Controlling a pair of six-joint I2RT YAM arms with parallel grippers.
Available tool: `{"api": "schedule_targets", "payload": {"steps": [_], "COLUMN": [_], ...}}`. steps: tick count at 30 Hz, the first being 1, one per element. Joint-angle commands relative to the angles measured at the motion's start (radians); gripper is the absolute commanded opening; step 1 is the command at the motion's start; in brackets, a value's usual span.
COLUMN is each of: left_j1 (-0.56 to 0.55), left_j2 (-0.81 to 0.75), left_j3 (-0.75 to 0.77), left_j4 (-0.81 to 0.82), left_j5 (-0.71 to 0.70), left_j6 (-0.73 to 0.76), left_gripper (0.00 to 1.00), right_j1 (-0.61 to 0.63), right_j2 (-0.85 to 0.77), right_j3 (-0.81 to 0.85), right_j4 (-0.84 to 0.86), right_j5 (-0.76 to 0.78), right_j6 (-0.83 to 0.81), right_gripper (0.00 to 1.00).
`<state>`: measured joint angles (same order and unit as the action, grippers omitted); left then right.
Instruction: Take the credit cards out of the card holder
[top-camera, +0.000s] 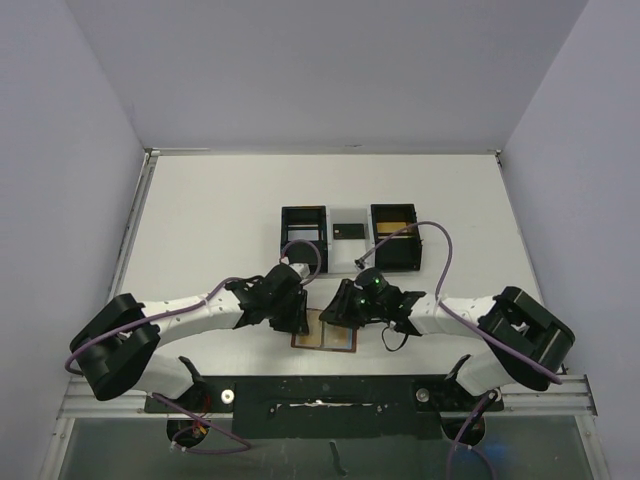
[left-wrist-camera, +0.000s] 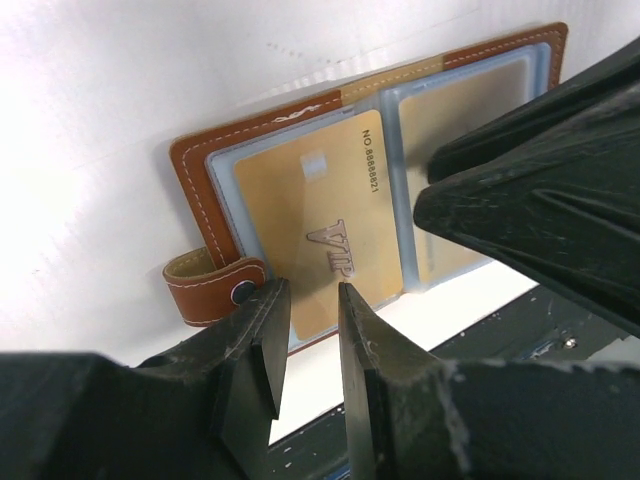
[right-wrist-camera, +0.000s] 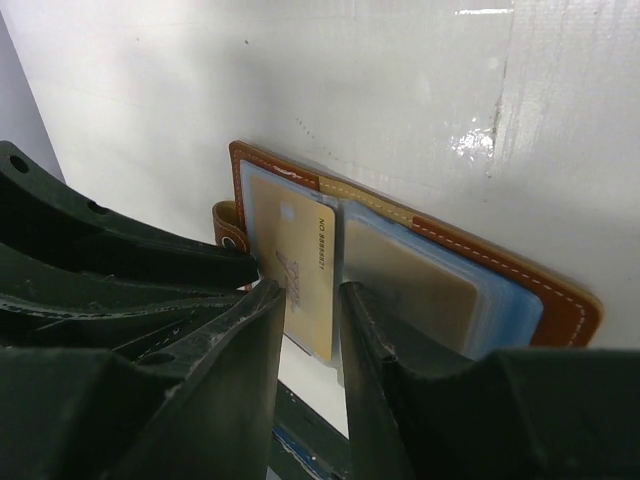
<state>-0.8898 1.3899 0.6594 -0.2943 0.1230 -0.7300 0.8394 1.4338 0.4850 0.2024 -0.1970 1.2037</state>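
Two black two-finger grippers meet over a small reddish-brown leather bifold card holder. It lies open and flat on the white table at the lower centre of the overhead view, close to the near edge.

On the left, the left gripper hangs over the holder's left half. In its wrist view the jaws stand narrowly parted, not clenched, just short of the short snap tab. They are also just short of the near end of a thin gold-tan credit card printed VIP, which juts partway out of the left blue-grey pocket. A second gold-tan card sits fully inside the right pocket.

On the right, the right gripper hovers over the same protruding card. Its jaws are likewise a little apart, with the card's end showing in the gap; whether the pads touch it cannot be told.

At upper centre, a black-and-white three-compartment tray holds a small black card.
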Motion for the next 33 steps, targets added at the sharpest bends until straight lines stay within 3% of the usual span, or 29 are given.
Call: {"api": "schedule_targets", "payload": {"steps": [1, 14, 25, 33], "left_j1": [-0.005, -0.006, -0.005, -0.005], "left_j2": [-0.022, -0.05, -0.125, -0.077], "left_j3": [0.002, 0.016, 0.002, -0.034], "left_j4": [0.008, -0.011, 0.054, 0.032], "left_j5": [-0.055, -0.101, -0.069, -0.081], "left_j6": [-0.007, -0.004, 0.019, 0.049], "left_gripper": [0.25, 0.36, 0.43, 0.43], "right_j1": [0.013, 0.037, 0.043, 0.042], "right_j2": [0.001, 0.036, 0.074, 0.101], "right_j3": [0.062, 0.135, 0.1, 0.099], "right_j4": [-0.058, -0.126, 0.077, -0.078], "right_j5": [0.023, 0.024, -0.07, 0.009], "right_j6": [-0.026, -0.074, -0.047, -0.011], "right_gripper": [0.3, 0.29, 0.28, 0.24]}}
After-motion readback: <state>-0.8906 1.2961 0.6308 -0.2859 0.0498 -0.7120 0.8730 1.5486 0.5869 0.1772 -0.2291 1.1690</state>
